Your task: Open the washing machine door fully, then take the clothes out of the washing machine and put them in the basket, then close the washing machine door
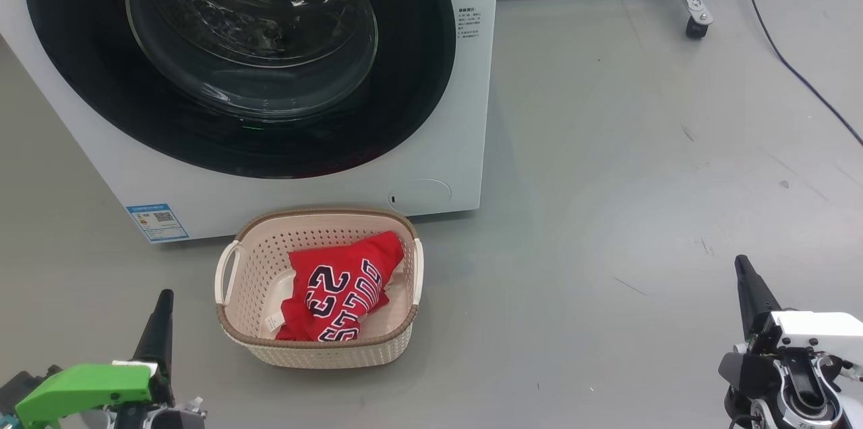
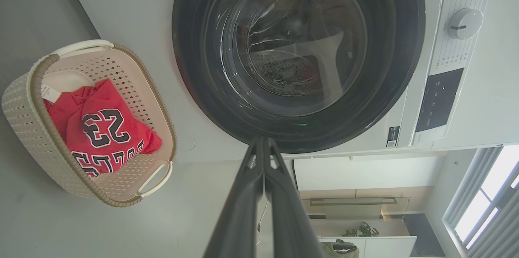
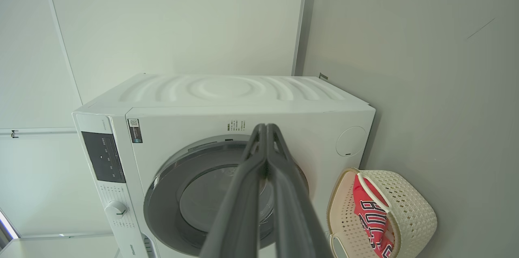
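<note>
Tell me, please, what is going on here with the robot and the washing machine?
Nothing is being handled at this moment. The left gripper and the right gripper are both shut and empty, held low and apart from everything. The washing machine door looks closed against the washing machine. The red clothes lie in the basket, which stands on the floor just in front of the machine. The job looks finished.
</note>
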Controlling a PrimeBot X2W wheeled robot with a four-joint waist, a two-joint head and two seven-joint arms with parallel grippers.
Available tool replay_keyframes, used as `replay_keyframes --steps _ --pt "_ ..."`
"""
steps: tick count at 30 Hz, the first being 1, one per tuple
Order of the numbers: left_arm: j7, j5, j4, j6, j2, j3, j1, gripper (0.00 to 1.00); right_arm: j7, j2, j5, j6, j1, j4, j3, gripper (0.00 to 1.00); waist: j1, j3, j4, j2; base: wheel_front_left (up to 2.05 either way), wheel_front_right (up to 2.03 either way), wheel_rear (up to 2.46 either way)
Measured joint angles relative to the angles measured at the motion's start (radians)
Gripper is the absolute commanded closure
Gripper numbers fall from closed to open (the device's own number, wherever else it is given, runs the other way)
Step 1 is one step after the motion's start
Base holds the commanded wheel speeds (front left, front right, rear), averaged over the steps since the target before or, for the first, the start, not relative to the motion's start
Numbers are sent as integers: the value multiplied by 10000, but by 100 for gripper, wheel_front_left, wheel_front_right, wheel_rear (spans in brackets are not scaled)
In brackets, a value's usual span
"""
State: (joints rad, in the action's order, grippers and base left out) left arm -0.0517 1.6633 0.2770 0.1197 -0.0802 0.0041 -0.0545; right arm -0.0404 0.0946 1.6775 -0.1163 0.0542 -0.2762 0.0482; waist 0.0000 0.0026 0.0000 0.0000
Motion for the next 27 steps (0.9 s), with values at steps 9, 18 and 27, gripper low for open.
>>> replay_keyframes --steps 9,18,27 --pt "-2 0 2 2 2 8 -11 100 -29 -2 0 0 1 -8 13 100 0 0 0 0 0 0 0" --pt "-2 0 6 2 2 17 -13 100 -29 -4 0 -2 2 -15 19 100 0 -1 0 0 0 0 0" --pt "-4 0 8 2 4 29 -14 100 -42 -6 0 -50 2 -31 31 100 0 -1 0 0 0 0 0"
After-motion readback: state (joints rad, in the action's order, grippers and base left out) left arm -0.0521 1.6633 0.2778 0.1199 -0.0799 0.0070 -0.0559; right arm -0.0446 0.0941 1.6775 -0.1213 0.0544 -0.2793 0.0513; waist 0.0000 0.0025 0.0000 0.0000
